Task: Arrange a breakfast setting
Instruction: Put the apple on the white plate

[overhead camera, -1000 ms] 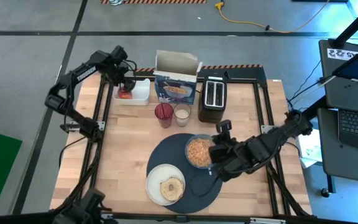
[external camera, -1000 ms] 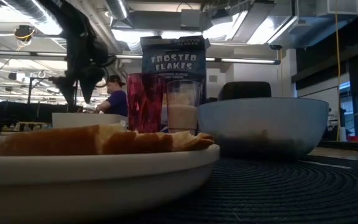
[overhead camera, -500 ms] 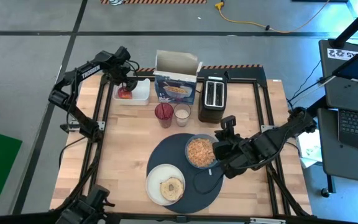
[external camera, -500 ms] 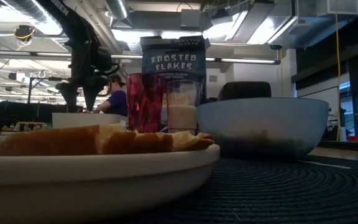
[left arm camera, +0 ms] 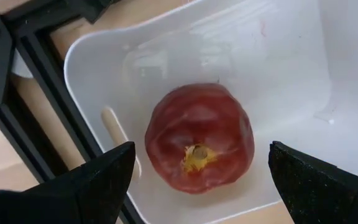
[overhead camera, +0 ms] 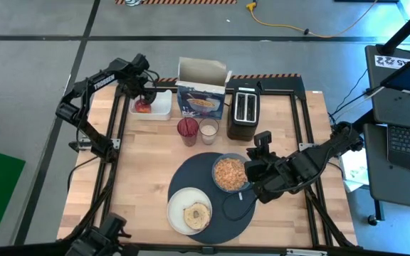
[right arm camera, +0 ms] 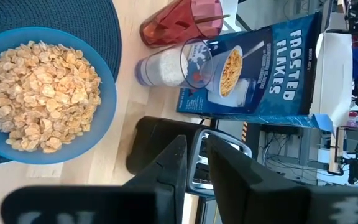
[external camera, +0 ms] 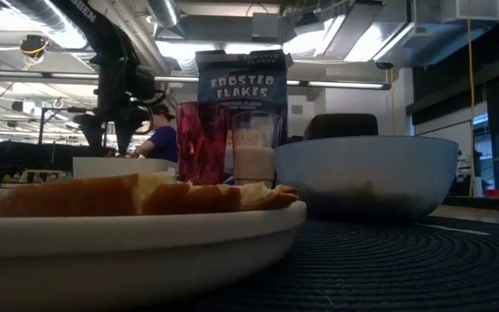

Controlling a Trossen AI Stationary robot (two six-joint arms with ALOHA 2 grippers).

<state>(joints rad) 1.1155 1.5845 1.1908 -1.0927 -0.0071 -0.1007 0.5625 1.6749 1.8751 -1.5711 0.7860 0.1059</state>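
Hovering open-jawed over the red apple (left arm camera: 199,147): left gripper (left arm camera: 197,177).

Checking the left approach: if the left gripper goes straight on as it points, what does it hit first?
Most likely the apple. The left gripper is open, with the apple centred between its fingers in the white bin. Nothing shows between them, though the wrist view does not settle the depth.

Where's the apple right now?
In the high view the red apple sits in a white bin at the table's far left corner, left of the cereal box, with the left end effector open directly above it.
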